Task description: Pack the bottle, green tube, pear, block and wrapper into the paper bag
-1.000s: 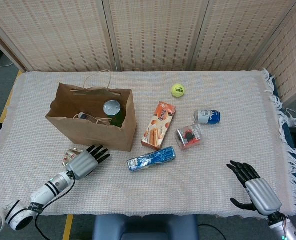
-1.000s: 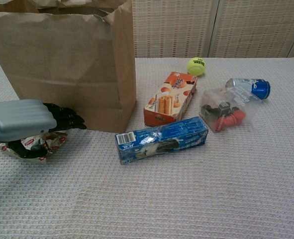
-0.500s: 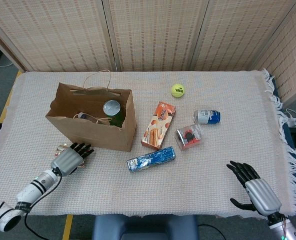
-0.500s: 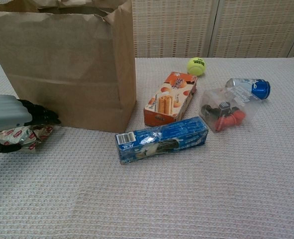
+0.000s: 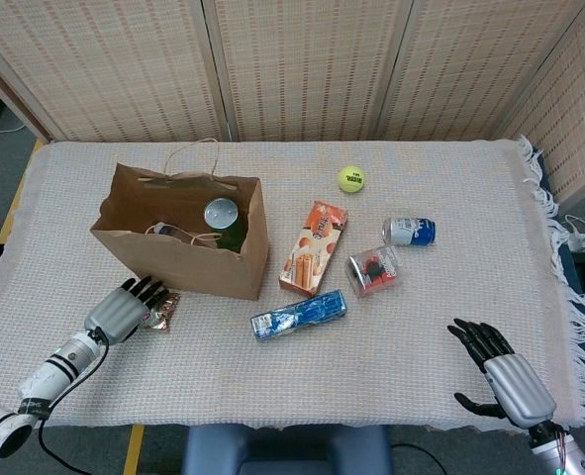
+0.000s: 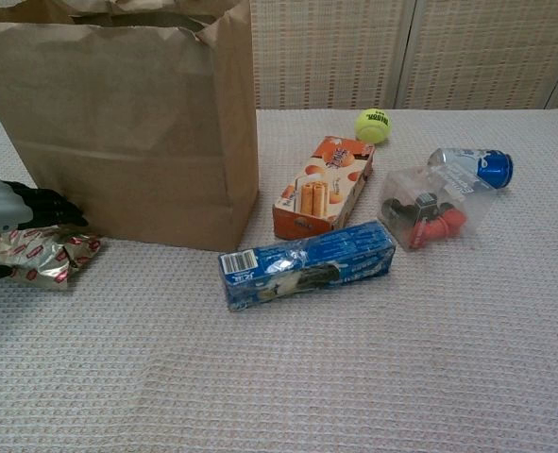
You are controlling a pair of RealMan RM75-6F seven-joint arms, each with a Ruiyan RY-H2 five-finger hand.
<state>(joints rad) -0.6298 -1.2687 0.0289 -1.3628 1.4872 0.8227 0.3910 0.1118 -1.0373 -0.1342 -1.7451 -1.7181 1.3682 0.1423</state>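
Observation:
The brown paper bag [image 5: 178, 259] [image 6: 137, 132] stands open at the left of the table. A green bottle [image 5: 223, 220] with a silver cap stands upright inside it. The crumpled gold and red wrapper [image 5: 162, 310] [image 6: 44, 258] lies on the cloth just in front of the bag. My left hand [image 5: 122, 310] [image 6: 9, 209] is low at the wrapper's left end, its fingers stretched over that end, without a visible grip. My right hand [image 5: 501, 377] hovers open at the near right edge, holding nothing. No tube, pear or block shows.
An orange biscuit box [image 5: 313, 248], a blue packet [image 5: 298, 315], a clear pack with red pieces [image 5: 373, 270], a blue and white can [image 5: 409, 232] and a tennis ball [image 5: 351, 179] lie right of the bag. Screens stand behind the table.
My left hand has drawn back to the left along the bag's front, uncovering more of the wrapper, which stays on the cloth. The right hand has not moved.

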